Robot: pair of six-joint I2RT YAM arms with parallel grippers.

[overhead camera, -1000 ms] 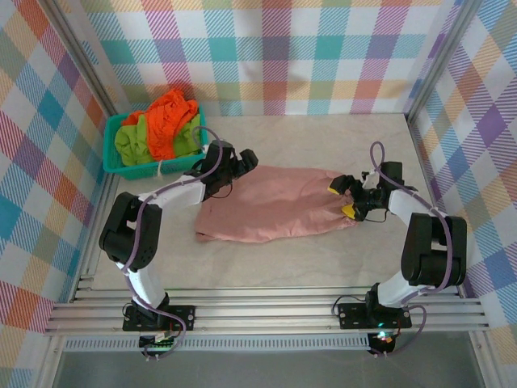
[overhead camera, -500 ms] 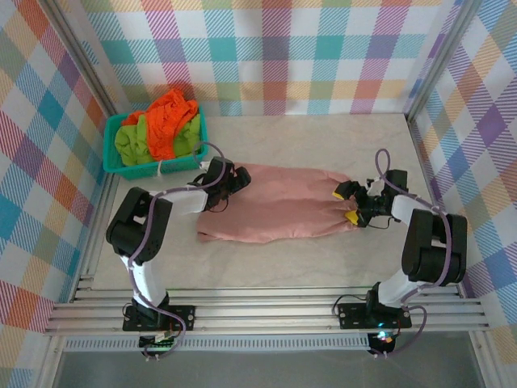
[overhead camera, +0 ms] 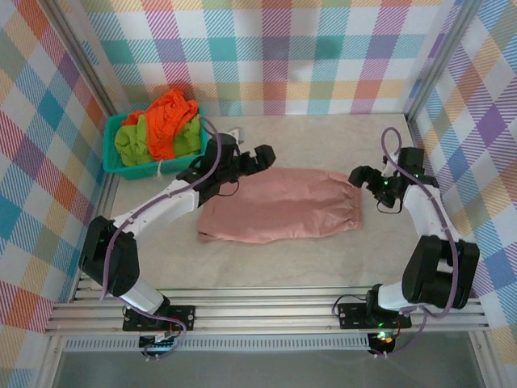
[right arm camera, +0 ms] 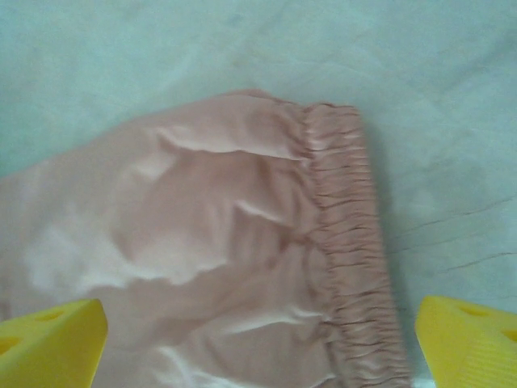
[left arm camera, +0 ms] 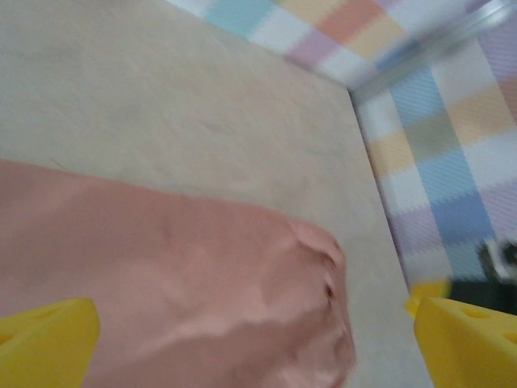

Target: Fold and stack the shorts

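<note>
The dusty pink shorts (overhead camera: 279, 206) lie spread flat across the middle of the table, with the elastic waistband (right arm camera: 349, 242) at their right end. My left gripper (overhead camera: 257, 159) hovers open over their upper left corner, and pink cloth (left arm camera: 202, 275) lies below its yellow fingertips (left arm camera: 44, 339). My right gripper (overhead camera: 370, 187) stands open just off the waistband end with nothing between its yellow pads (right arm camera: 472, 339). The bright orange shorts (overhead camera: 166, 121) and the lime green shorts (overhead camera: 129, 141) sit bunched in the basket.
The teal mesh basket (overhead camera: 113, 166) stands at the back left against the checked wall. Checked walls (overhead camera: 452, 97) close off the back and both sides. Bare table (overhead camera: 307, 259) runs between the pink shorts and the front rail.
Both grippers have come up off the ends of the pink shorts. The left one moved right and toward the back, the right one drew away to the right. The shorts lie flatter.
</note>
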